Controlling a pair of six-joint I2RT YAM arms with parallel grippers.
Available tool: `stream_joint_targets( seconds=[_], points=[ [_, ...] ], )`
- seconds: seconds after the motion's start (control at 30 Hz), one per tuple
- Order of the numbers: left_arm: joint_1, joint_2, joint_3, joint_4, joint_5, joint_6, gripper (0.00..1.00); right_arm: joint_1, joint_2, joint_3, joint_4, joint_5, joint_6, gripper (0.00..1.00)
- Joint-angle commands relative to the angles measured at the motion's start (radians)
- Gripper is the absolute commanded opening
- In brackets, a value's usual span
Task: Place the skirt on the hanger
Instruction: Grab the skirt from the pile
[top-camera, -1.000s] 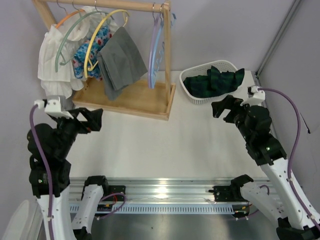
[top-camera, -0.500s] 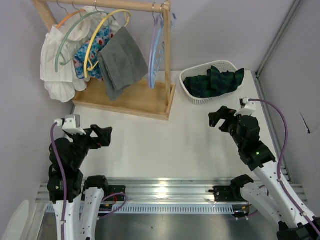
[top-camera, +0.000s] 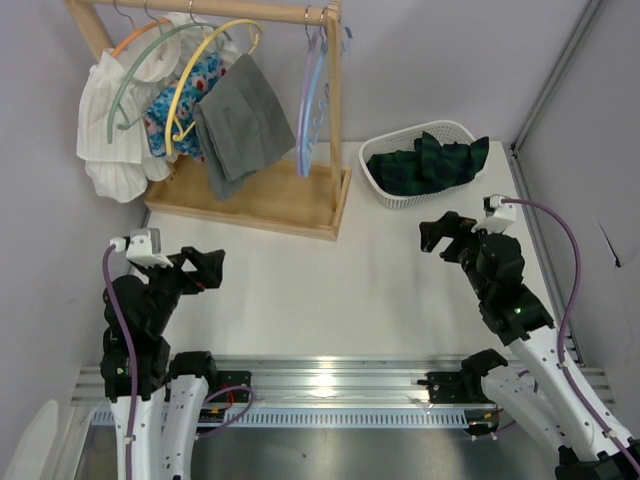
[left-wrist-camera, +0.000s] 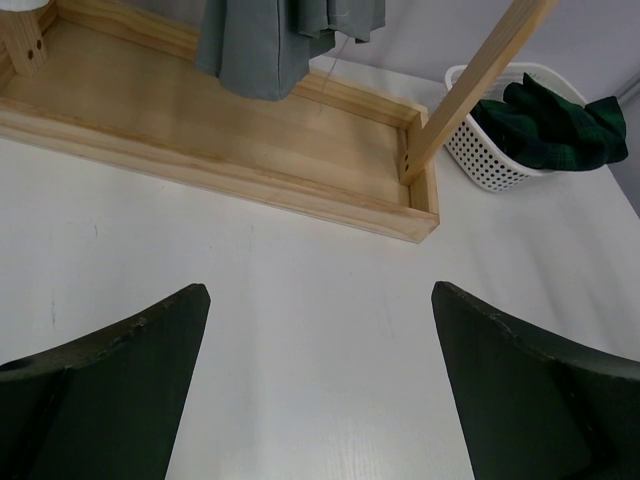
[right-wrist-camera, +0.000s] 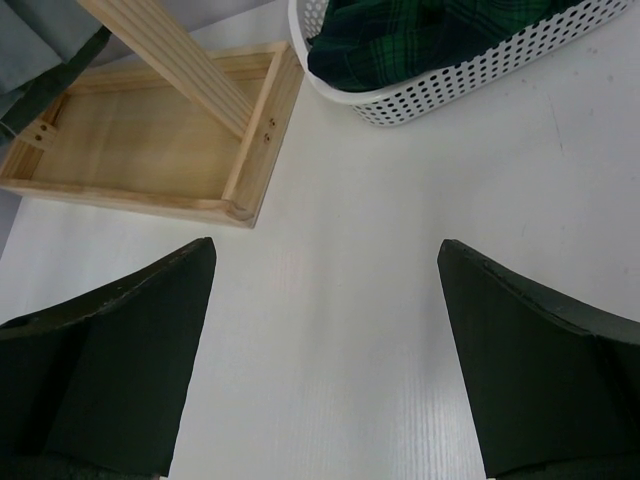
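Skirt (top-camera: 425, 160): dark green tartan with navy checks, crumpled into a loose folded heap. Waistband and hem cannot be told apart.

Location: the skirt is lodged in the white perforated basket (top-camera: 398, 200) at the far right of the desk (top-camera: 330, 290). The basket is set just beside the wooden base of the rack (top-camera: 300, 205).

Orientation: the heap is laid along the basket's long axis, running from near-left to far-right in the top view. Its far-right end is raised and draped over the rim, pointing toward the right back corner.

Hanger (top-camera: 310, 100): 2 hangers, one lilac and one light blue, are hung bare at the right end of the rail, beside the right post. 3 other hangers are loaded with a white, a floral and a grey garment (top-camera: 240, 125).

Left fingers (left-wrist-camera: 110, 390): spread fully wide, nothing gripped, held over bare desk and aimed at the rack base.

Right fingers (right-wrist-camera: 540, 360): spread fully wide, nothing gripped, aimed at the desk between rack base and basket. They are kept well apart from the skirt.
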Motion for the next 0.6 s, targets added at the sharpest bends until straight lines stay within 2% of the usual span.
stream_joint_targets(
  seconds=[0.0, 0.27, 0.37, 0.53, 0.57],
  points=[
    [-0.004, 0.017, -0.010, 0.047, -0.009, -0.016, 1.00, 0.003, -0.002, 0.012, 0.039, 0.041, -0.020, 0.99],
    [-0.013, 0.034, -0.027, 0.067, -0.025, -0.010, 1.00, 0.002, 0.073, 0.049, 0.022, 0.040, 0.035, 0.99],
    [-0.011, 0.043, -0.032, 0.083, 0.017, -0.008, 0.99, 0.002, 0.098, 0.053, 0.033, 0.037, 0.045, 0.99],
    [-0.011, 0.063, -0.029, 0.101, 0.101, 0.004, 0.93, -0.012, 0.175, 0.062, 0.050, 0.078, 0.034, 0.99],
    [-0.013, 0.078, -0.027, 0.098, 0.122, 0.006, 0.89, -0.024, 0.193, 0.087, 0.042, 0.081, 0.054, 0.99]
  ],
)
